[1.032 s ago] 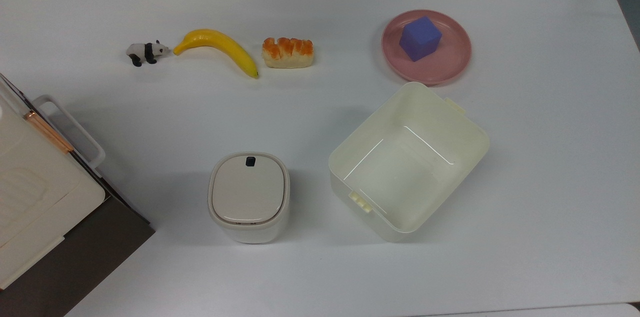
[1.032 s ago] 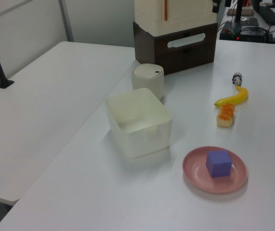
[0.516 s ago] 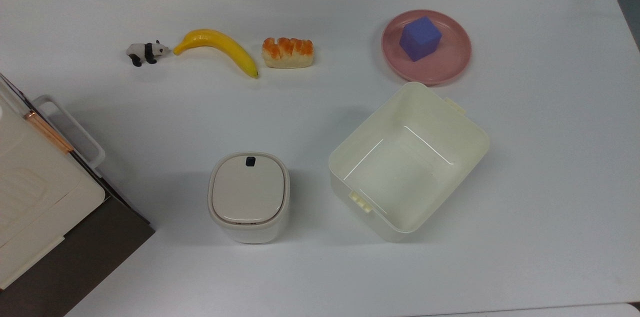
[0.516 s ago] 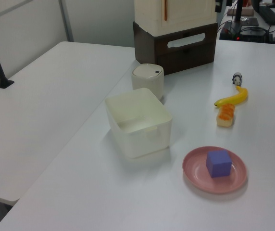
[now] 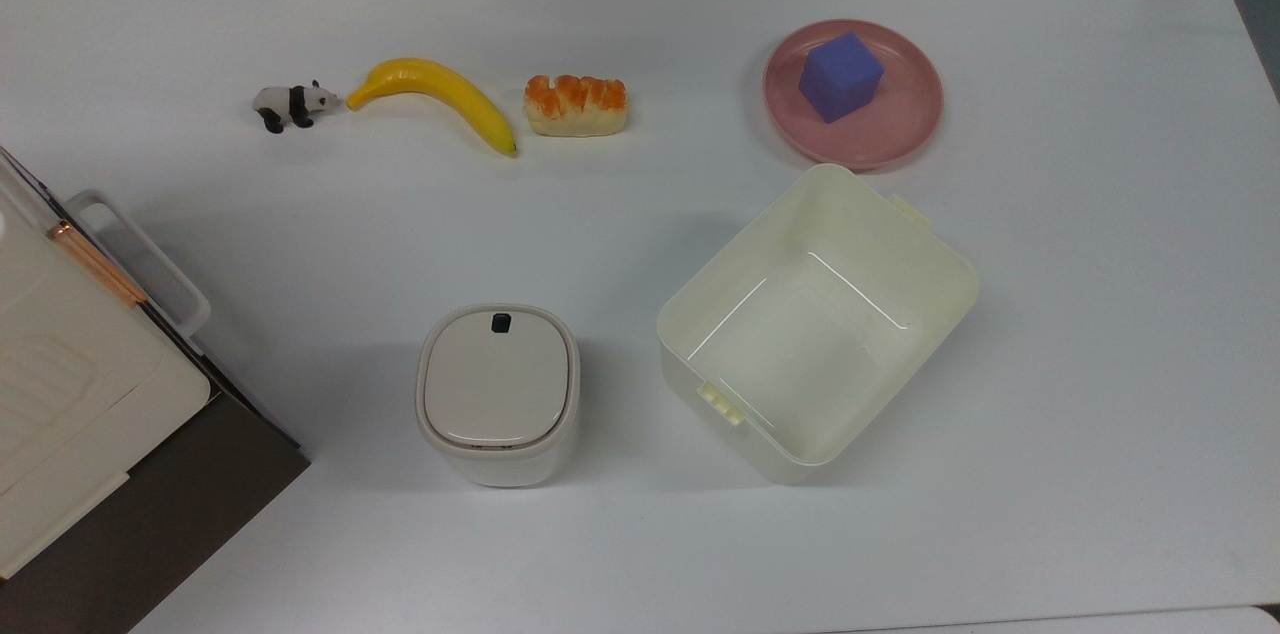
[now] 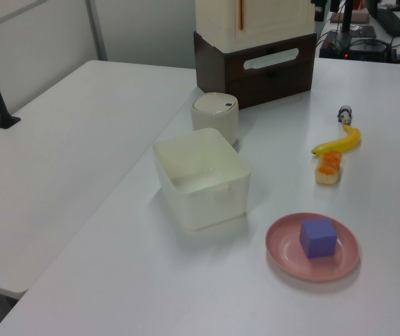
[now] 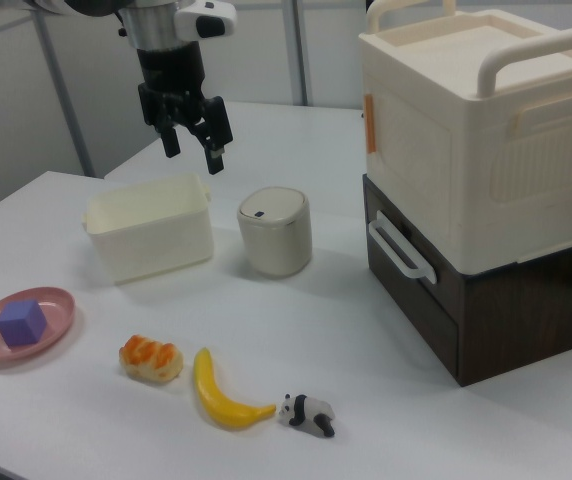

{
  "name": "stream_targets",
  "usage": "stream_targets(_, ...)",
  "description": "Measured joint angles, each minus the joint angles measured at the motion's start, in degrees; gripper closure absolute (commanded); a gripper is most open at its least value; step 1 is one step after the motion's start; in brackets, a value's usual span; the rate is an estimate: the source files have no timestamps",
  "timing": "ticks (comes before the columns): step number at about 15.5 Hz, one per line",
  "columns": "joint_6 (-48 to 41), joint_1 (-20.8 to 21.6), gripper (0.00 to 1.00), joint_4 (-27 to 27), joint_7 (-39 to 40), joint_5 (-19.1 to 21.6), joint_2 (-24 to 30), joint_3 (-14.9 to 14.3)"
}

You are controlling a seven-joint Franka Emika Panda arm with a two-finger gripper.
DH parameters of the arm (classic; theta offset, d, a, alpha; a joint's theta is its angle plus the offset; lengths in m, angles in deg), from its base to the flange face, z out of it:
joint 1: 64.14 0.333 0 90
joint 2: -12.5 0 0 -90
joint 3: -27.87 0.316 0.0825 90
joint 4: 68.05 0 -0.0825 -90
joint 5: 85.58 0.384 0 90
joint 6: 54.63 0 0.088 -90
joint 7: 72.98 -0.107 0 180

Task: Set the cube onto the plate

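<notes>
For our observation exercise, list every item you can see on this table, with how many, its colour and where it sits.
cube: 1, purple-blue, on the plate
plate: 1, pink, beside the bin
bin: 1, cream, open, mid-table
lidded canister: 1, beige, beside the bin
bread piece: 1, orange-topped, between banana and plate
banana: 1, yellow
panda figure: 1, black-and-white, at the banana's end
storage boxes: 2 stacked, cream over brown, table edge
end effector: 1, black, open, raised above the bin

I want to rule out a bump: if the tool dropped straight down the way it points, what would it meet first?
Probably the cream bin. In the right view the open tool hangs above its far rim, pointing down, holding nothing. Depth is unclear, so it might land on the table just behind the bin.
</notes>
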Motion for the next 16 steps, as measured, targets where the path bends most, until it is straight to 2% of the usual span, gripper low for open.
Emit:
stream_targets(2, 0.0, 0.1, 0.04, 0.0, -0.1, 0.0, 0.0, 1.5)
stream_targets(6, 0.0, 0.2, 0.02, -0.4, -0.1, -1.2, -0.2, 6.0)
stream_targets(13, 0.4, 0.5, 0.0, -6.9, -0.7, -5.0, -1.3, 19.0)
stream_targets(16, 1.7, 0.6, 0.0, -10.3, -2.2, -6.7, -1.5, 23.6)
